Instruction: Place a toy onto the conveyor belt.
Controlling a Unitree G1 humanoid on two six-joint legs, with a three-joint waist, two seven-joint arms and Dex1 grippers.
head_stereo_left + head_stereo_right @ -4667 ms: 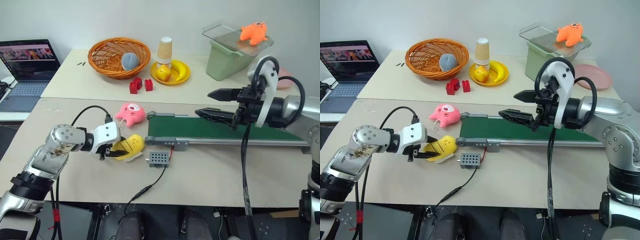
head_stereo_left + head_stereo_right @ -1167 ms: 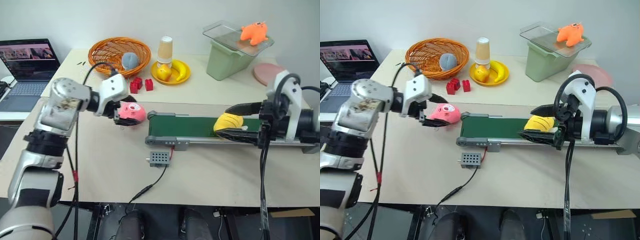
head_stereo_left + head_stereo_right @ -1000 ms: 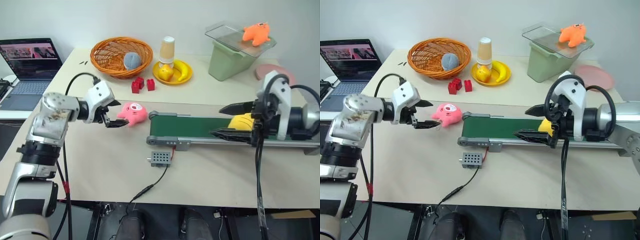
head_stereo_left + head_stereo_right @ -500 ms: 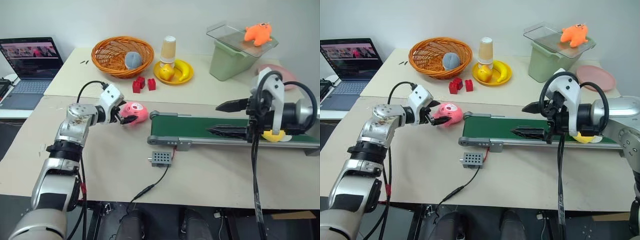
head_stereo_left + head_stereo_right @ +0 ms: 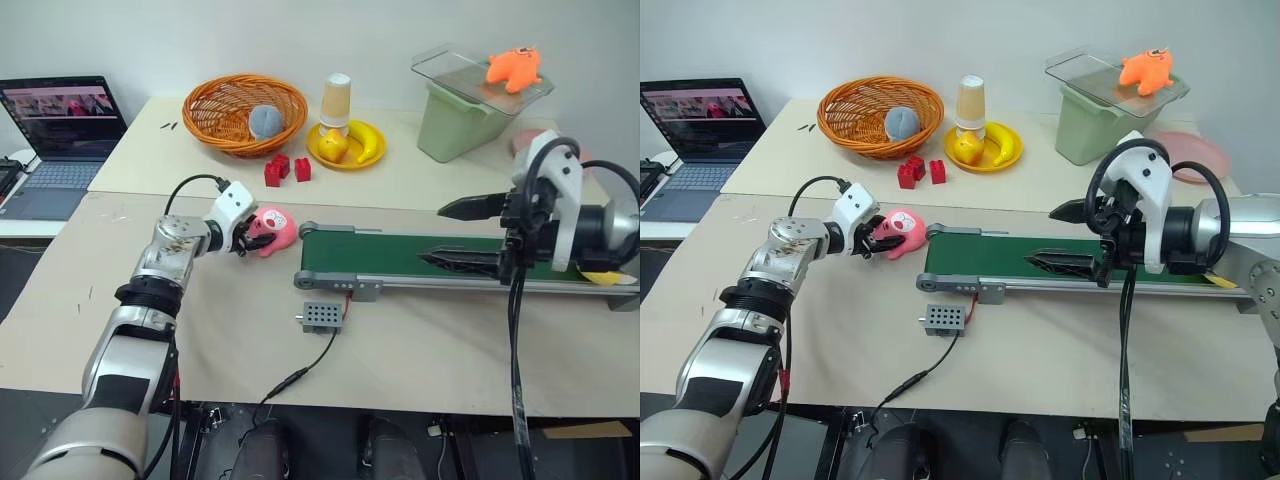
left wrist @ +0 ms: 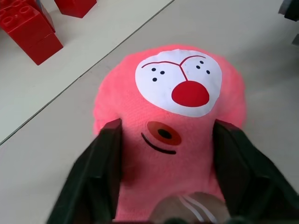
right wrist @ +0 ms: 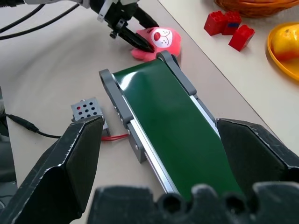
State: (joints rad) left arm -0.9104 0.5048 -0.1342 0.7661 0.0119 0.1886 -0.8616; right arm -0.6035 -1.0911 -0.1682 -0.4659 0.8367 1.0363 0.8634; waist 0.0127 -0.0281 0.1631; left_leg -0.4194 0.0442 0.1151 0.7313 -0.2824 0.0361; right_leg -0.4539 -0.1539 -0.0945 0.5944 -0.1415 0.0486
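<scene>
Left gripper (image 6: 163,186): your two black fingers straddle the soft pink plush toy with the white face patch (image 5: 270,226) and look pressed against its flanks; from the wrist view you cannot be sure how firmly they bite.
Toy position: it lies on the beige table (image 5: 200,330), just beside the near roller of the long dark green conveyor belt in its grey frame (image 5: 400,256), at about 9 o'clock from that end.
Slip risk: the plush is squashy, so a shallow pinch may let it slide out when you lift.
Snag risk: the toy sits close to the belt's end roller; if you drag it toward 3 o'clock instead of lifting, it could catch on the frame.
Right gripper (image 5: 1080,238): its fingers stand spread wide above the belt's middle, holding nothing; if you carry the toy far along, the two arms could crowd each other.
Cable: the small grey perforated control box (image 5: 320,317) and its wire lie at 5 o'clock from the toy; keep your elbow off them.
</scene>
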